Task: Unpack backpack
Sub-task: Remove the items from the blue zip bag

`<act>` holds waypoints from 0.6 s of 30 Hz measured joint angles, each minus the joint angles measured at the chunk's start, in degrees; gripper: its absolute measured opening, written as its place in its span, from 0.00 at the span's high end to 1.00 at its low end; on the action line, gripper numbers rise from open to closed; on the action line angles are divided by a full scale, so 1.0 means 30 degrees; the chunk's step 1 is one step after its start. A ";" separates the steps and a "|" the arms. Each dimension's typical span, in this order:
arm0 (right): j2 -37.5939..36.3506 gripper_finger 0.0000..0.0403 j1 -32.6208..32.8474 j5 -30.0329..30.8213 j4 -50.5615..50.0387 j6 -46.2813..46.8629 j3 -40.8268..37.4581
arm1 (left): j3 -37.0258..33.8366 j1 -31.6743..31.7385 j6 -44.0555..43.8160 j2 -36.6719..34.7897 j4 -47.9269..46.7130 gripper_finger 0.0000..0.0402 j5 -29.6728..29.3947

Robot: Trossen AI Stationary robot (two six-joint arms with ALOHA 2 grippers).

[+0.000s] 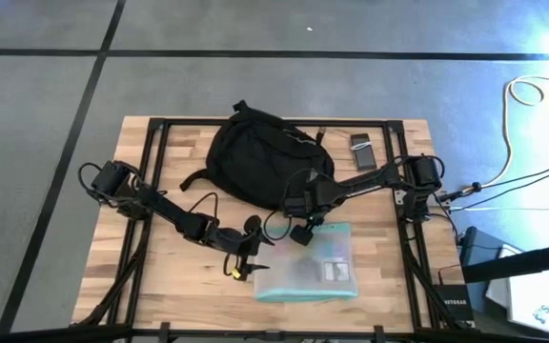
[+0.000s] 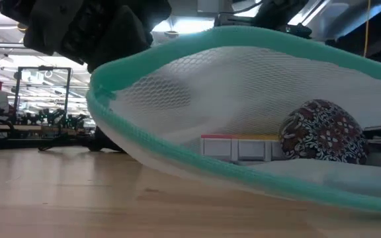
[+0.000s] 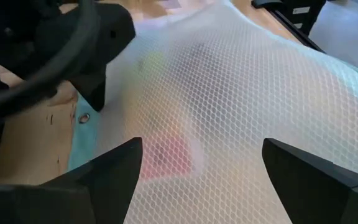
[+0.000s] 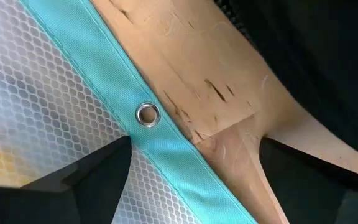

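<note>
Mesh pouch [image 2: 256, 86] with teal edging filled the low view, a patterned ball [image 2: 321, 131] inside it, unseen from above. Left tool [image 1: 246, 255] hovered open at the pouch's left edge; right tool [image 1: 302, 232] stood open over its far edge. Behind, the backpack [image 1: 265, 157] lay far-centre on the bench [image 1: 141, 276], long axis left-right, loop far. A dark device [image 1: 362, 151] lay to its right.

The light wooden slatted table [image 1: 141, 276] carries a large black fabric backpack [image 1: 260, 152] at 12 o'clock, a translucent teal-edged mesh pouch [image 1: 317, 267] at 5 o'clock, and a small dark rectangular device [image 1: 362, 151] at 1 o'clock.
</note>
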 joint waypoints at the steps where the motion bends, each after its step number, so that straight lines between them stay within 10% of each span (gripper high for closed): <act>1: -0.0014 0.20 0.0006 -0.0016 0.0064 -0.0042 -0.0070 | 0.0000 -0.0006 -0.0001 0.0000 -0.0090 0.21 0.0000; 18: 0.0051 0.63 0.1801 0.3501 0.0453 -0.1540 -0.0133 | 0.0000 -0.0116 -0.0015 0.0000 -0.0151 0.21 -0.0168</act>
